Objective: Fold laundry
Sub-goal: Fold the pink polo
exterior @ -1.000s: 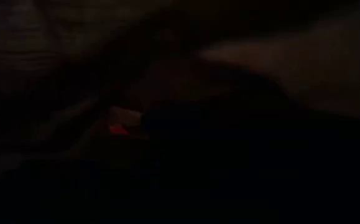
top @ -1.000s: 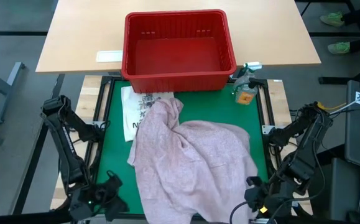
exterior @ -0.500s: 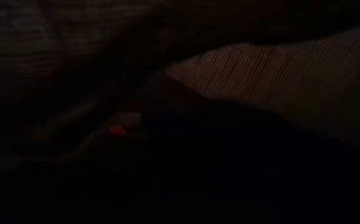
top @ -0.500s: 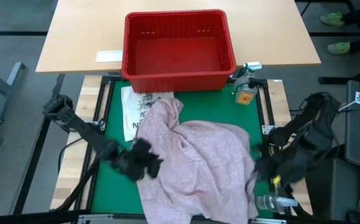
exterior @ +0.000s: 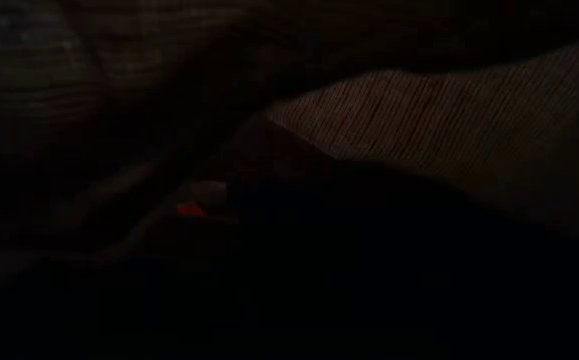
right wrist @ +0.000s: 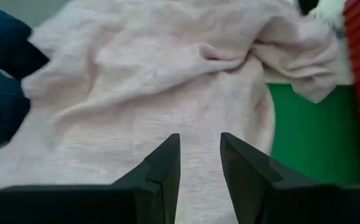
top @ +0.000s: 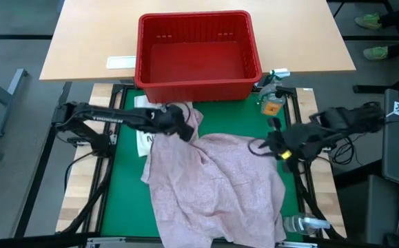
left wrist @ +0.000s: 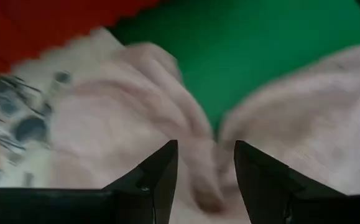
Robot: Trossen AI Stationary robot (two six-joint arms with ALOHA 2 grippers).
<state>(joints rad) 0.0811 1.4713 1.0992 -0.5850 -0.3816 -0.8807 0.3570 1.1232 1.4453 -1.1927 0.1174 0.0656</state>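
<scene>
A large pale pink shirt (top: 213,179) lies crumpled on the green mat (top: 127,172), with its far-left part bunched up. A white cloth with a dark print (top: 146,131) lies partly under that bunch. My left gripper (top: 184,131) hovers open over the bunch, and pink cloth (left wrist: 136,106) shows below its fingers (left wrist: 161,168). My right gripper (top: 254,147) hangs open above the shirt's right edge (right wrist: 167,74). I see neither gripper touching the cloth. In the low view, cloth in front of the camera leaves it nearly dark.
A red plastic basket (top: 198,48) stands at the mat's far edge on a wooden table (top: 89,41). A small spray bottle (top: 271,96) stands at the mat's far right corner. Another bottle (top: 302,224) lies at the near right corner.
My left gripper has swung from the near left corner toward the far edge and the right, ending over the shirt's far-left bunch. My right gripper has swung from the near right corner toward the far edge, over the shirt's right edge. The shirt has stayed put.
</scene>
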